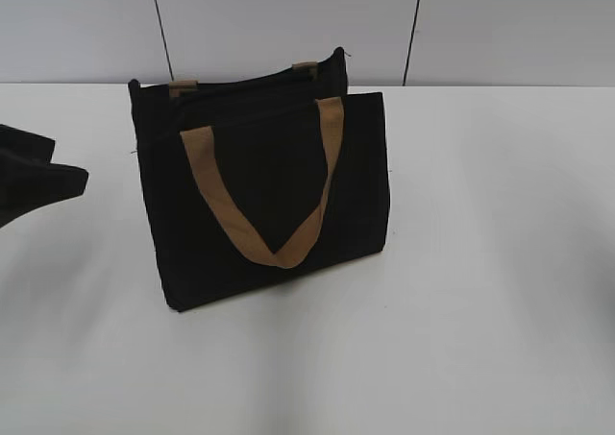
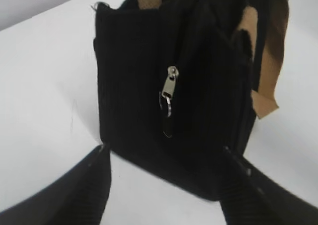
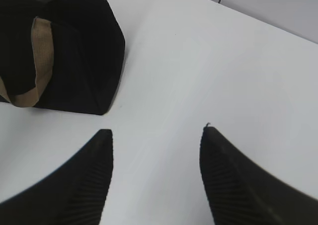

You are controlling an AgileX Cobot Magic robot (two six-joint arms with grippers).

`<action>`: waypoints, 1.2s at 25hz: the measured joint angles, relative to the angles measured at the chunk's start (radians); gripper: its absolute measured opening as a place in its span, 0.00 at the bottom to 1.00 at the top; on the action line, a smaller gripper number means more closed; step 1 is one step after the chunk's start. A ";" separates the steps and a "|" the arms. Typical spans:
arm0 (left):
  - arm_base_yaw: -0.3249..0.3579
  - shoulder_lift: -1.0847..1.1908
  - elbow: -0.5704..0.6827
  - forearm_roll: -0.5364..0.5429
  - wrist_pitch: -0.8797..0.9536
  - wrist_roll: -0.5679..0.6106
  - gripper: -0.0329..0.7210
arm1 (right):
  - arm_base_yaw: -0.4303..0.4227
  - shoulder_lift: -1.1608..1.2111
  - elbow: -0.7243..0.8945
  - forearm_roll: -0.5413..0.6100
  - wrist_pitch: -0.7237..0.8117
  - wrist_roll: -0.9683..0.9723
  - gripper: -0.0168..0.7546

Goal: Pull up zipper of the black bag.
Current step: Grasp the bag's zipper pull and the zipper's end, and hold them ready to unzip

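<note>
Between the two dark ribbed fingers of the left gripper (image 2: 164, 153), which are spread wide apart, the narrow end face of the black bag (image 2: 169, 111) is seen close in front. Nothing is pinched by these fingers; one fingertip (image 2: 102, 153) is placed just beside the bag's lower left corner and the other is near its lower right corner, but real contact cannot be judged. On this end face the zipper (image 2: 169, 88) is found, and its small silvery pull is hanging down near the middle height of the fabric. In the exterior view the left gripper (image 1: 43, 176) is visible only as a dark shape at the left border, near the bag's left side. The right gripper (image 3: 156, 133) is also held open, with only bare white table (image 3: 208, 76) between its fingers, and the bag (image 3: 84, 46) is located up and to the left of it, well apart. The bag (image 1: 264, 190) is standing upright on the table (image 1: 480, 310), slightly left of the centre. A tan strap handle (image 1: 240, 219) is lying flat against its front in a V shape, and two tan tabs are seen at the top edge.
</note>
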 joint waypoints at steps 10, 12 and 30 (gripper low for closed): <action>0.006 0.227 0.000 -0.261 0.005 0.379 0.69 | 0.000 0.066 -0.031 0.002 0.005 -0.047 0.57; 0.006 0.273 -0.002 -0.302 0.024 0.479 0.68 | 0.000 0.073 -0.031 0.002 0.005 -0.050 0.57; 0.002 0.567 -0.133 -0.329 0.275 0.719 0.62 | 0.000 0.078 -0.031 0.032 0.001 -0.058 0.57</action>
